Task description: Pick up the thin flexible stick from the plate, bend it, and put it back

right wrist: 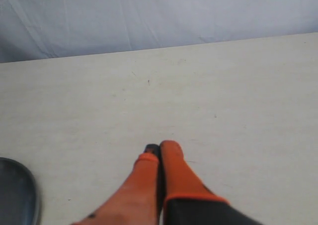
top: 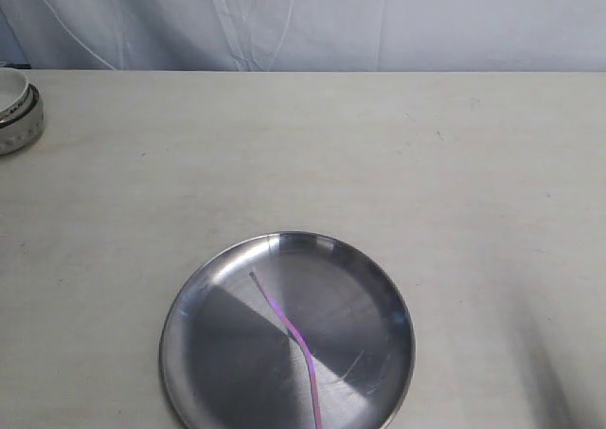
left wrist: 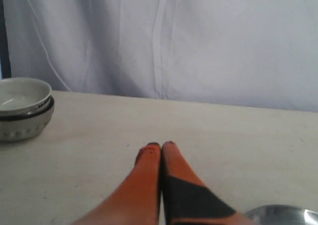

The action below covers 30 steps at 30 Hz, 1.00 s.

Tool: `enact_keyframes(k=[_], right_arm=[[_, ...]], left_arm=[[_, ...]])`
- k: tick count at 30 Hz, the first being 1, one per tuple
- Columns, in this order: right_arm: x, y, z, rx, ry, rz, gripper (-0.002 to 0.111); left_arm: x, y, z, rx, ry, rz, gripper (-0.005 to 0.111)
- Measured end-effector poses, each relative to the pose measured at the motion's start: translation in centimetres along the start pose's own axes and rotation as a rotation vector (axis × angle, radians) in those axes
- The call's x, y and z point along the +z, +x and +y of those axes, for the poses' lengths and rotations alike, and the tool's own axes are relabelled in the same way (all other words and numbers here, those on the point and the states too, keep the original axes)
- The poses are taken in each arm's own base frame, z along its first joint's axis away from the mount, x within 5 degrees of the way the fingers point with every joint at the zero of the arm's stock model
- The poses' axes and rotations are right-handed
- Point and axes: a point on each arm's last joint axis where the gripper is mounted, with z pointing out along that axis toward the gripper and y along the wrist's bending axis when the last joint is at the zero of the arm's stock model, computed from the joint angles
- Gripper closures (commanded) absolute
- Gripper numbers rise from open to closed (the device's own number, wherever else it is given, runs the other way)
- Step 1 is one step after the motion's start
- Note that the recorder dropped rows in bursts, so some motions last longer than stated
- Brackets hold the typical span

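Left gripper point(left wrist: 160, 145) and right gripper point(right wrist: 159, 146) are both pressed together, empty. Thin pink stick point(top: 294, 334) on the steel plate point(top: 360, 296) looks featherlight and bendy, so I'd pinch near its ends.

The exterior camera sits high on the near side, tilted down across the worktop point(top: 379, 145) toward the white cloth point(top: 426, 22) at the back, with the plate point(top: 360, 296) close beneath it. Each wrist camera rides low just behind its own hand, the left hand point(left wrist: 161, 144) and the right hand point(right wrist: 159, 146), and both face that cloth. All three views catch the plate. The bowl point(top: 14, 116) shows only in the exterior and left wrist views.
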Motion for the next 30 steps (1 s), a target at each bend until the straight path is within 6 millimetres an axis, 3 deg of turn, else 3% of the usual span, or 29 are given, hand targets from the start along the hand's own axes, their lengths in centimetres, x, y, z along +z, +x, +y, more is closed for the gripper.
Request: enact_keyframes(k=[4, 9, 30], right_arm=[[0.0, 0.0, 0.0, 0.0, 0.0, 0.0, 0.109], [0.0, 0.0, 0.0, 0.0, 0.0, 0.0, 0.109], [0.0, 0.0, 0.0, 0.0, 0.0, 0.0, 0.109]], left_arm=[[-0.5, 1.8, 0.5, 0.027, -0.035, 0.015, 0.106], [-0.6, 2.5, 0.6, 0.031, -0.041, 0.051, 0.106], [-0.6, 2.5, 0.7, 0.052, -0.045, 0.053, 0.106]])
